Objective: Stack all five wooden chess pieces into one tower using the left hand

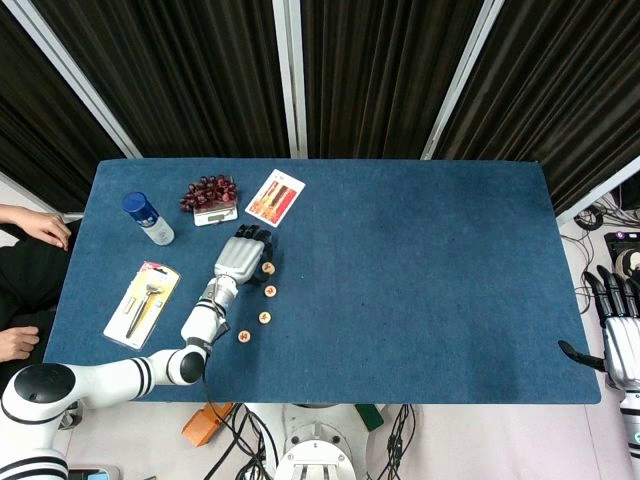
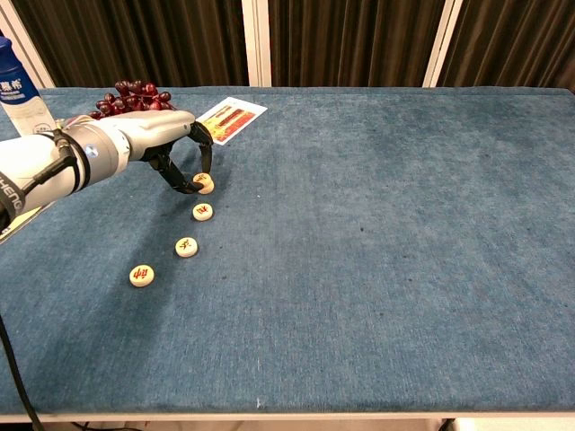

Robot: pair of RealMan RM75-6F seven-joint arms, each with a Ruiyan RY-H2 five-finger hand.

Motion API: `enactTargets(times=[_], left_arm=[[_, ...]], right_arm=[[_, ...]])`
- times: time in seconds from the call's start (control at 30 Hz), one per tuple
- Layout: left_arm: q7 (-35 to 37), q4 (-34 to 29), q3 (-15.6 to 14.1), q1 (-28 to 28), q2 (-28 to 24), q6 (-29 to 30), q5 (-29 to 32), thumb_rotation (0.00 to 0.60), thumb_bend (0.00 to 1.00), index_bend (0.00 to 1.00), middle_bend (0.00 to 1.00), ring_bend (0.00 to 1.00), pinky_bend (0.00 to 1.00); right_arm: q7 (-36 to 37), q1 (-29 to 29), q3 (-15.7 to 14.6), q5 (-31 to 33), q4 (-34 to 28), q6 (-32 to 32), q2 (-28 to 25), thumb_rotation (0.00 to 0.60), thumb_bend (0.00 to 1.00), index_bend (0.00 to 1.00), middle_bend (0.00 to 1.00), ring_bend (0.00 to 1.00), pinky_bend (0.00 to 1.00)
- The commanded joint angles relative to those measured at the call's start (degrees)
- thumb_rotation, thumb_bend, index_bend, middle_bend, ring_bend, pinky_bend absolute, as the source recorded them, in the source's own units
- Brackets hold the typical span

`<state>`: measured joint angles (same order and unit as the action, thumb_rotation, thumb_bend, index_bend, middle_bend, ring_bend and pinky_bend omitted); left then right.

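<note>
On tabletop (image 2: 377,269), far-left: L hand (image 2: 175,148) fingers (image 2: 202,153) curled round top piece (image 2: 205,183) of diagonal row; firm clamp unclear. Judgement: pinch rim evenly, lift straight, centre over next piece (image 2: 203,212).

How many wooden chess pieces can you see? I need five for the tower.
5 discs show, in a diagonal row: two, stacked, at the left hand's fingertips, then three lying apart toward the near edge.

right hand (image 1: 620,330) cut off, bottle (image 2: 18,94) cropped
</note>
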<state>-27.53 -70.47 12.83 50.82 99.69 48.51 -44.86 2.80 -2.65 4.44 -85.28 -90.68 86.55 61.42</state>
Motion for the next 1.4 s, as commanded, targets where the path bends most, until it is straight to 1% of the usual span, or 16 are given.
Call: enactTargets(times=[0.03, 0.23, 0.43, 0.6, 0.7, 0.8, 1.0, 1.2, 1.4], left_arm=[[0.05, -0.15, -0.12, 0.03, -0.08, 0.03, -0.07, 0.600, 0.33, 0.44, 0.12, 0.00, 0.00], [0.18, -0.81, -0.32, 0.05, -0.16, 0.70, -0.67, 0.600, 0.33, 0.43, 0.11, 0.00, 0.00], [0.95, -4.63, -0.99, -1.06, -2.20, 3.68, -4.29, 0.600, 0.32, 0.39, 0.09, 0.00, 0.00], [2.62, -9.95, -3.73, -2.99, -4.82, 6.31, -11.23, 0.593, 0.30, 0.39, 0.09, 0.00, 0.00], [3.27, -11.60, -5.58, -3.71, -5.33, 7.04, -15.04, 0.589, 0.28, 0.39, 0.09, 0.00, 0.00], [3.63, -12.23, -6.56, -3.99, -4.99, 7.21, -17.20, 0.586, 0.27, 0.39, 0.09, 0.00, 0.00], [2.37, -11.46, -7.08, -3.80, -3.86, 6.40, -17.63, 0.586, 0.27, 0.39, 0.09, 0.00, 0.00], [0.96, -9.45, -7.30, -3.96, -3.09, 5.64, -16.51, 0.586, 0.30, 0.40, 0.09, 0.00, 0.00], [0.36, -7.42, -7.78, -4.58, -2.62, 5.66, -16.58, 0.586, 0.30, 0.42, 0.08, 0.00, 0.00]], right_arm=[[0.15, 0.01, 0.00, -0.03, 0.12, 0.02, 0.06, 0.600, 0.17, 0.00, 0.00, 0.00, 0.00], [0.36, 0.05, 0.01, -0.06, 0.24, 0.07, 0.08, 0.600, 0.17, 0.00, 0.00, 0.00, 0.00], [0.31, -0.22, 0.12, -0.23, 0.22, -0.15, 0.07, 0.600, 0.17, 0.00, 0.00, 0.00, 0.00], [0.39, -0.44, 0.09, -0.44, 0.39, -0.37, 0.20, 0.600, 0.17, 0.00, 0.00, 0.00, 0.00], [0.47, -0.35, 0.04, -0.45, 0.51, -0.25, 0.30, 0.600, 0.17, 0.00, 0.00, 0.00, 0.00], [0.55, -0.22, -0.08, -0.63, 0.57, -0.03, 0.37, 0.600, 0.17, 0.00, 0.00, 0.00, 0.00], [0.78, 0.35, -0.21, -0.83, 0.58, 0.90, 0.30, 0.600, 0.17, 0.00, 0.00, 0.00, 0.00], [0.96, 0.66, -0.30, -0.93, 0.72, 1.30, 0.39, 0.600, 0.17, 0.00, 0.00, 0.00, 0.00], [0.89, 0.69, -0.31, -1.17, 0.61, 1.47, 0.40, 0.600, 0.17, 0.00, 0.00, 0.00, 0.00]])
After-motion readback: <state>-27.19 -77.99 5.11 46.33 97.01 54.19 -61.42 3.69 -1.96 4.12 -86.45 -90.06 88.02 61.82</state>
